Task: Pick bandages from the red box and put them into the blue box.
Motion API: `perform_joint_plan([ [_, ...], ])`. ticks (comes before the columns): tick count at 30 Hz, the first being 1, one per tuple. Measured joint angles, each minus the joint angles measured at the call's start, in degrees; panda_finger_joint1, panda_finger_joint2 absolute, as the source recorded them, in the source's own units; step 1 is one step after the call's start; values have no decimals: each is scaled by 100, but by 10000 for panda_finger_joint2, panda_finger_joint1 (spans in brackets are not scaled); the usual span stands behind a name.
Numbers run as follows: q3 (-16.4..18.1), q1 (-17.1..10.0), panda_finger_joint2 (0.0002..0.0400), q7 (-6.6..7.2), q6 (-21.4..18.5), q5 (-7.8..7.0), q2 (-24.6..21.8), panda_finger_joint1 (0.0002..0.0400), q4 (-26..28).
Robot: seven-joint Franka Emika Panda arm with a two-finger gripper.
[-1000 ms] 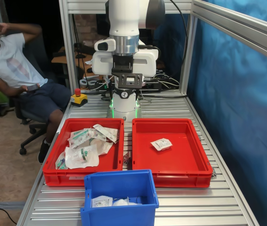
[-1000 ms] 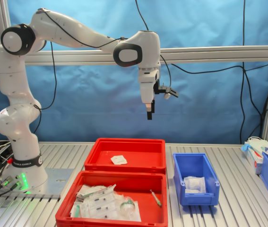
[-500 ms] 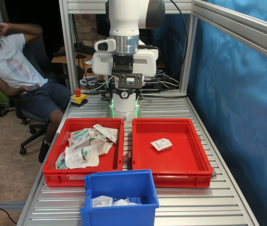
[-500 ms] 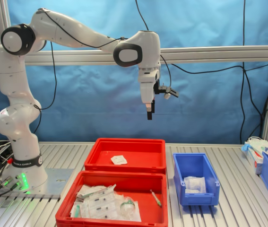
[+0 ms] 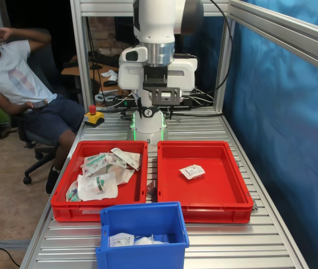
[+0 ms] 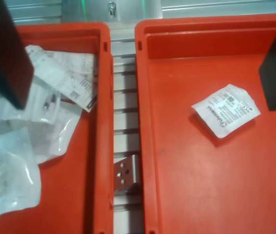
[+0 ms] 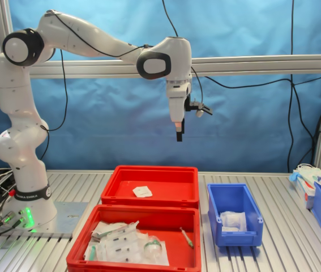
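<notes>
Item: single white Franka arm, its black two-fingered gripper (image 7: 178, 134) hanging high above the table, over the red trays. In the wrist view the two dark fingers (image 6: 4, 48) stand wide apart with nothing between them.

Item: wide shallow red plastic tray with a rimmed edge (image 5: 201, 199), on the first exterior view's right. Contents: one small flat white sealed bandage packet (image 5: 192, 171) with grey print, lying flat and alone on the tray floor; also seen in the wrist view (image 6: 226, 109) and in the second exterior view (image 7: 142, 191).

Item: second identical red plastic tray (image 5: 69, 208), just beside the first, a narrow strip of ribbed aluminium table (image 6: 124, 117) showing between them. Contents: loose heap of white and clear sealed medical packets (image 5: 104, 174), overlapping.

Item: small, deeper blue plastic bin with a rimmed edge (image 5: 142, 216), in front of the trays in the first exterior view. Contents: white packets (image 5: 121, 240) on its floor.

Item: seated person in a white shirt (image 5: 13, 73), beyond the table frame.
</notes>
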Motion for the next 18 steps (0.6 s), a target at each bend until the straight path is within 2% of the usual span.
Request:
perform_joint_plan([
  [5, 13, 179, 400, 0, 66, 0, 3, 400, -184],
  [9, 20, 279, 400, 0, 310, 0, 13, 400, -366],
  [11, 36, 396, 400, 0, 737, 0, 33, 400, -643],
  [14, 46, 492, 400, 0, 1118, 0, 44, 400, -898],
  [15, 46, 492, 400, 0, 1118, 0, 44, 400, -898],
  [18, 53, 587, 400, 0, 1449, 0, 60, 400, -1147],
])
